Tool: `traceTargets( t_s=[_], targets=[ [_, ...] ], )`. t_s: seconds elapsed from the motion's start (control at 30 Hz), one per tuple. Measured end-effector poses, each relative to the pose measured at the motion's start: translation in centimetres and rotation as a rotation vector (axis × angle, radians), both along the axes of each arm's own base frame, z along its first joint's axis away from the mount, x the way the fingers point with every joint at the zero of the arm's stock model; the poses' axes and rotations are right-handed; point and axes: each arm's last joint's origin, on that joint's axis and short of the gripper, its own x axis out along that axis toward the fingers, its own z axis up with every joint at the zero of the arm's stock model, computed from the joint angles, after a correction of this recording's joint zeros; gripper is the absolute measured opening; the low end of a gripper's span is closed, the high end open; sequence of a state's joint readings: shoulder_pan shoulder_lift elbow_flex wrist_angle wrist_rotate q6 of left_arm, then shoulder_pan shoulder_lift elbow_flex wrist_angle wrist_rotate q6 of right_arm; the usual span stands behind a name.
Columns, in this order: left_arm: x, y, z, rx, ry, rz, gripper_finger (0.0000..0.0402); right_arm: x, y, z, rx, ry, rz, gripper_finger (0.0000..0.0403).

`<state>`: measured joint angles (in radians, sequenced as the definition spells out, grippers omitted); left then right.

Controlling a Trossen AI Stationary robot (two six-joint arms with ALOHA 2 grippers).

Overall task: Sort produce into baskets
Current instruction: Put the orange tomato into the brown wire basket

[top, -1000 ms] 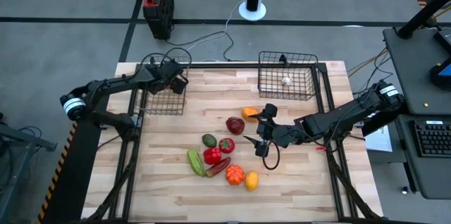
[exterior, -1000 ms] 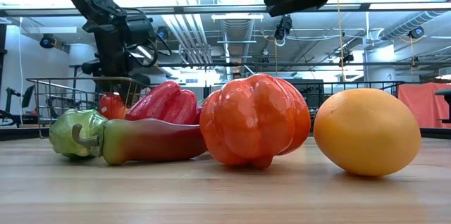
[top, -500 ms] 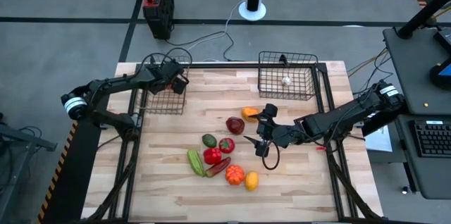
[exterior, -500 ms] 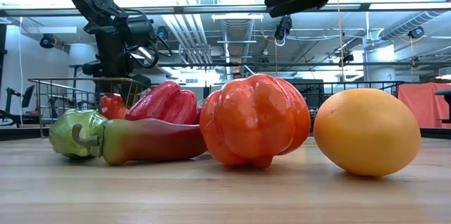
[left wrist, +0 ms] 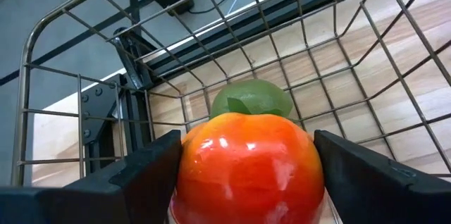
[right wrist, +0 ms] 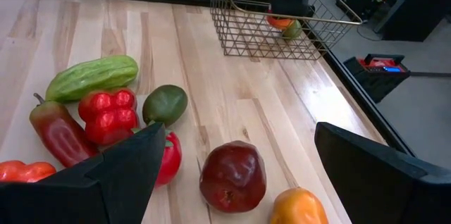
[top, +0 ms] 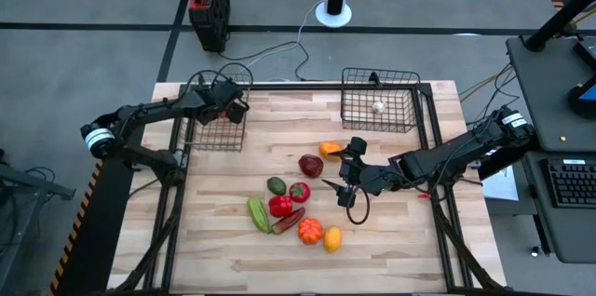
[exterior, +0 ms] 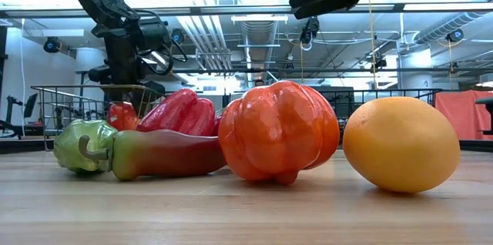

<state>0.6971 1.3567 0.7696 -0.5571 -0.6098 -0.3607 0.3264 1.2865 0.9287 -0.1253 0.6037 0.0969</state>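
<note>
- The surface (top: 391, 240) carries two baskets along its far edge: the left basket (top: 212, 127) at the left corner, the right basket (top: 379, 110) right of centre.
- A small piece (top: 378, 106) lies in the right basket.
- The left hand (top: 233, 110) is over the left basket, a tomato (left wrist: 248, 168) between its fingers.
- A cluster of produce (top: 296, 205) lies mid-surface, nearer the front.
- The right hand (top: 343, 180) hangs just right of that cluster.

- 2 wire baskets: upper left (top: 209, 138), upper right of centre (top: 358, 100).
- 9 loose produce pieces mid-frame: 2 red (top: 280, 206), 1 maroon (top: 311, 165), 1 red-green pepper (top: 290, 221), 2 green (top: 258, 214), 3 orange or yellow (top: 332, 238).
- 2 more in the upper-left basket: red tomato (left wrist: 248, 168), green piece (left wrist: 251, 98).
- 1 white piece (top: 379, 106) in the other basket.
- 2 dark arms (top: 149, 114).
</note>
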Motion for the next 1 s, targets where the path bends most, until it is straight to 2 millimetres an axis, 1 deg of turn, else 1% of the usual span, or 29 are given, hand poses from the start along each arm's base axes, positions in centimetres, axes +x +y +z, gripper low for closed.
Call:
traceTargets(
  t_s=[0.67, 0.77, 1.0],
  targets=[
    [-0.01, -0.10, 0.07, -0.018, -0.006, -0.022, 0.0301, 0.00, 0.00, 0.00, 0.000, 0.000, 0.000, 0.0357],
    [-0.01, -0.10, 0.07, -0.018, -0.006, -0.021, 0.0313, 0.00, 0.00, 0.01, 0.000, -0.001, 0.000, 0.0357],
    [-0.01, -0.11, 0.11, -0.017, -0.002, -0.027, 0.0362, 0.01, 0.00, 0.01, 0.009, -0.005, -0.005, 0.0357]
  ],
)
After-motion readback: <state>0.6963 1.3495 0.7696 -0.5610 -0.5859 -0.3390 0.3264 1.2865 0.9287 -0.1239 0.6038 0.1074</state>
